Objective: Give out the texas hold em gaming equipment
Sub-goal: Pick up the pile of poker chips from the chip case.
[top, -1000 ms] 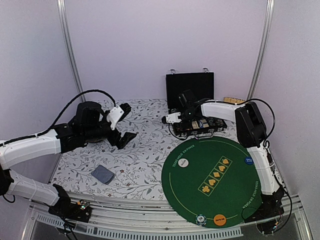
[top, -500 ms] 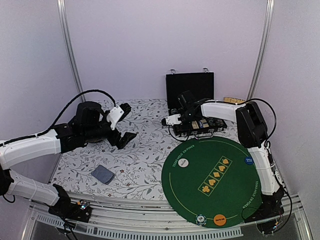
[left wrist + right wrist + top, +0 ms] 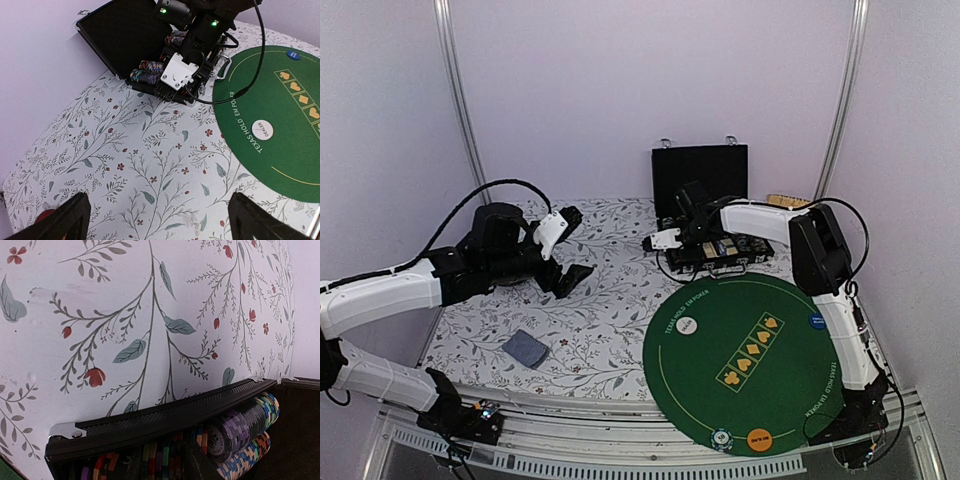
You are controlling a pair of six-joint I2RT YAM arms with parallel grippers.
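Overhead view: a round green poker mat point(image 3: 790, 400) lies at five o'clock. It carries a white dealer disc point(image 3: 687, 325), a blue disc point(image 3: 817, 321), an orange disc point(image 3: 758, 437) and one striped chip point(image 3: 722, 438). An open black chip case point(image 3: 700, 175) stands at one o'clock, and the right gripper point(image 3: 670, 240) dips at its front edge. The left gripper point(image 3: 570, 248) hovers at nine o'clock, jaws spread wide, holding nothing. A blue-grey card stack point(image 3: 525, 347) lies at seven o'clock.

Left wrist view: rows of poker chips point(image 3: 147, 70) fill the chip case, right beside the right gripper.

Right wrist view: the poker chips sit just behind the case rim. These jaws stand slightly open; I cannot tell whether they are moving.

This looks like the chip-fetching step. The next move calls for a square pinch on a few chips and a lift clear of the rim.
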